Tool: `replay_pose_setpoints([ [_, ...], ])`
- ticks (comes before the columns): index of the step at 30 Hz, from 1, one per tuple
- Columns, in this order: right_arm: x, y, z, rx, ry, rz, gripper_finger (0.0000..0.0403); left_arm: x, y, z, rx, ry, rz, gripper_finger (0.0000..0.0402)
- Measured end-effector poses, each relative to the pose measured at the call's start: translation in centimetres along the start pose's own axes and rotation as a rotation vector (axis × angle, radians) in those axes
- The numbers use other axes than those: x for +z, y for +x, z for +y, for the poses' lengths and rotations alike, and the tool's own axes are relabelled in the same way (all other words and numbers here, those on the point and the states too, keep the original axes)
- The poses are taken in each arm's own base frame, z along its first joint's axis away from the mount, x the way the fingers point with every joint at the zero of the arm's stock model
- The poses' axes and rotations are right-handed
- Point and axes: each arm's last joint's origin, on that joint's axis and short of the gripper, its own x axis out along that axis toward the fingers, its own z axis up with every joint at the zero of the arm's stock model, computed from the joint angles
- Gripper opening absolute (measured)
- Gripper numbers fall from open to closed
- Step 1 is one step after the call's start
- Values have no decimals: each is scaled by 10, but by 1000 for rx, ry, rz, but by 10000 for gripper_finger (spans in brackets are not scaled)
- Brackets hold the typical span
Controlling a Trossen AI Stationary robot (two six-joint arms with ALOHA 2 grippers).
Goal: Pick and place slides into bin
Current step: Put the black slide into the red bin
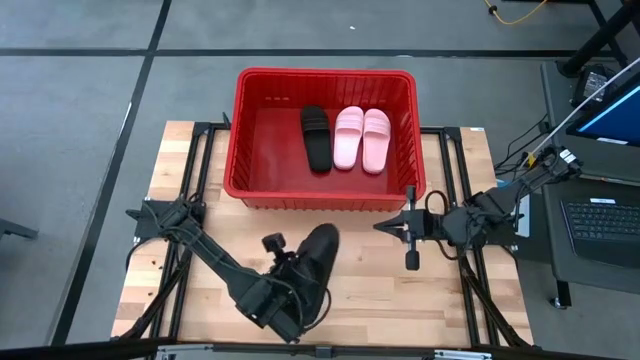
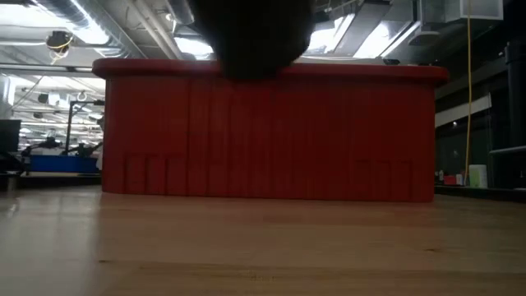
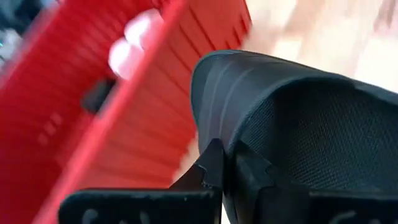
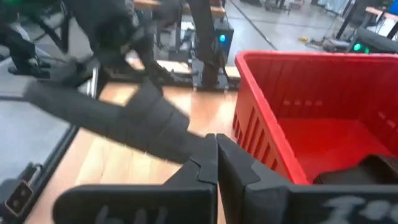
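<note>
One black slide (image 1: 318, 258) is in my left gripper (image 1: 296, 272), over the near middle of the table; in the low view it shows as a dark shape (image 2: 251, 33) level with the bin's rim. The red bin (image 1: 325, 76) stands at the far middle. Inside it lie a second black slide (image 1: 315, 137) and two pink slides (image 1: 361, 137), flat on its floor. My right gripper (image 1: 407, 232) is shut and empty just off the bin's near right corner. My left gripper pinches the black slide between its two fingers at the slide's near edge (image 3: 231, 152). The fingers (image 3: 211, 168) come from the table's near side, slanting toward the bin. The slide reaches out beyond them toward the bin, lifted clear of the table.
The bin's near wall (image 2: 271, 136) stands between the held slide and the slides inside. Bare wooden table (image 1: 380, 290) lies between the two arms. A laptop (image 1: 603, 225) and cables sit beyond the table's right edge.
</note>
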Motion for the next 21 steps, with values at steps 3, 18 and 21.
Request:
replay_pose_setpoints([
  [3,-2,0,0,-2,0,21,3,15,-4,9,36,32,-86,6],
  [18,7,-13,-9,0,-56,-40,4,76,16,72,289,255,-198,6],
  [21,7,-13,-9,0,-80,-40,5,85,26,90,333,296,-165,6],
])
